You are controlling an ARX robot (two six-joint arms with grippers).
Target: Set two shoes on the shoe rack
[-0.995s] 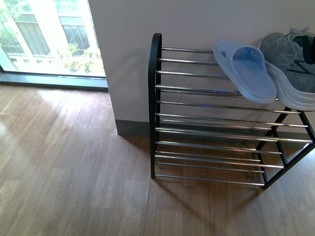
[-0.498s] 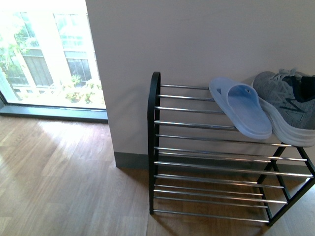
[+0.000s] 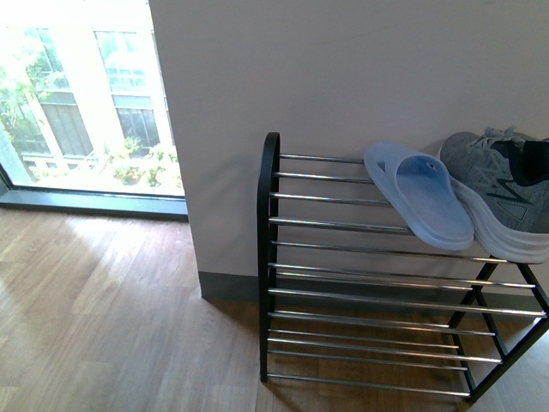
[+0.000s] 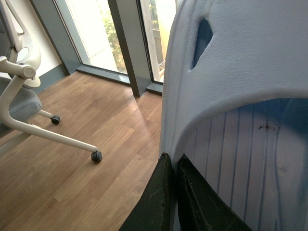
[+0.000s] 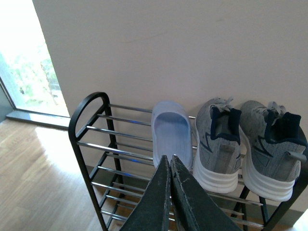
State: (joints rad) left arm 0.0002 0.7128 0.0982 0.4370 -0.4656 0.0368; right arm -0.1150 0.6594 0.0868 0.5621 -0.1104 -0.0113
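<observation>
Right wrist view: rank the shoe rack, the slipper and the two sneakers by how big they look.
1. shoe rack, largest.
2. The two sneakers, the one by the slipper and the outer one: alike, so unranked.
3. Pale blue slipper, smallest.

Shoe rack against a pale wall, footwear on its top tier

The black-framed shoe rack (image 3: 271,257) with silver rods fills the 4 o'clock part of the view, standing on the wood floor (image 3: 103,326). On its top tier, toward 3 o'clock, a pale blue slide sandal (image 3: 418,194) lies touching a grey knit sneaker (image 3: 502,202) with a thick white sole, cut off at the edge. A bright window (image 3: 77,103) sits at 10 o'clock.
</observation>
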